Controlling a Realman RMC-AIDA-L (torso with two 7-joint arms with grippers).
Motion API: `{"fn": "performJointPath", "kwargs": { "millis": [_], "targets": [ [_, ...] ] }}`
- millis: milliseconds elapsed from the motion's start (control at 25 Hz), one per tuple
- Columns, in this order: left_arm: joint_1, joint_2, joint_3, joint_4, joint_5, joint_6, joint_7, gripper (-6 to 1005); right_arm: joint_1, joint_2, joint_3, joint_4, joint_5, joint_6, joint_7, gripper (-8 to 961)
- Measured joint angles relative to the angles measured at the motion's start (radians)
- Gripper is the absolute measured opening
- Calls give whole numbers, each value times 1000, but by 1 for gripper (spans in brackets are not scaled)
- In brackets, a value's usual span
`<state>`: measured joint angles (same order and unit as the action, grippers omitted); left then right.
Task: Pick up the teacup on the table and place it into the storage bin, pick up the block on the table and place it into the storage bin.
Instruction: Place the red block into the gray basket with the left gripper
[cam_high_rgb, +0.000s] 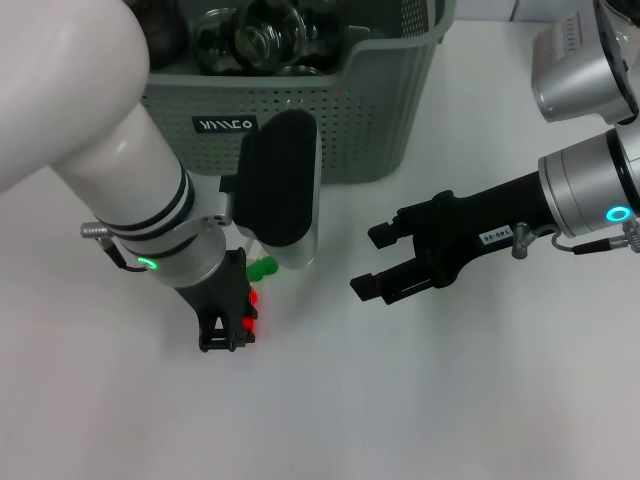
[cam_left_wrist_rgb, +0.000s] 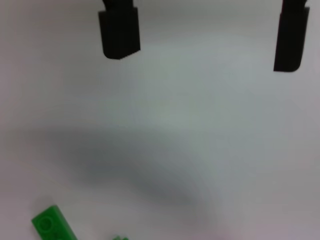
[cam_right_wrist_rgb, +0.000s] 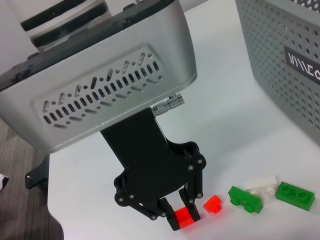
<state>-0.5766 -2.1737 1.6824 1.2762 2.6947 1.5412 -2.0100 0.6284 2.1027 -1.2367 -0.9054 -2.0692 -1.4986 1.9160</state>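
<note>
Left pincer (cam_right_wrist_rgb: 186, 217) clamps a red block (cam_right_wrist_rgb: 184, 218), small, stiff, light, at the bin's (cam_high_rgb: 330, 120) seven o'clock; right pincer (cam_high_rgb: 377, 262) gapes idle.

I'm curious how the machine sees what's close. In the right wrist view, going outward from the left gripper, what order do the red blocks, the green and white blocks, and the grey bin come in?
1. Red block, between the left gripper's fingers.
2. Second red block, just beside it.
3. Dark green block, next along the table.
4. White block, beyond it.
5. Bright green block, at the row's end.
6. Storage bin, farthest, behind.
</note>
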Motion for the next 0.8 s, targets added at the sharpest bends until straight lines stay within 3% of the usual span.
{"fn": "performJointPath", "kwargs": {
  "millis": [160, 280, 400, 600, 680, 800],
  "targets": [
    [24, 1, -28, 76, -8, 34, -18, 212, -2, 0, 3, 0, 0, -6, 0, 857],
    [60, 0, -108, 164, -48, 88, -27, 190, -5, -2, 7, -1, 0, -9, 0, 857],
    [99, -1, -248, 255, -178, 164, -39, 183, -13, -5, 29, -1, -1, -23, 0, 857],
    [151, 2, -562, 329, -467, 218, -51, 184, -46, -12, 107, -3, -6, -64, -1, 857],
    [138, 4, -688, 329, -552, 213, -64, 184, -59, -15, 144, -3, -6, -80, -6, 857],
    [85, 6, -796, 324, -609, 187, -87, 183, -74, -18, 200, -3, -6, -112, -10, 857]
  ]
}}
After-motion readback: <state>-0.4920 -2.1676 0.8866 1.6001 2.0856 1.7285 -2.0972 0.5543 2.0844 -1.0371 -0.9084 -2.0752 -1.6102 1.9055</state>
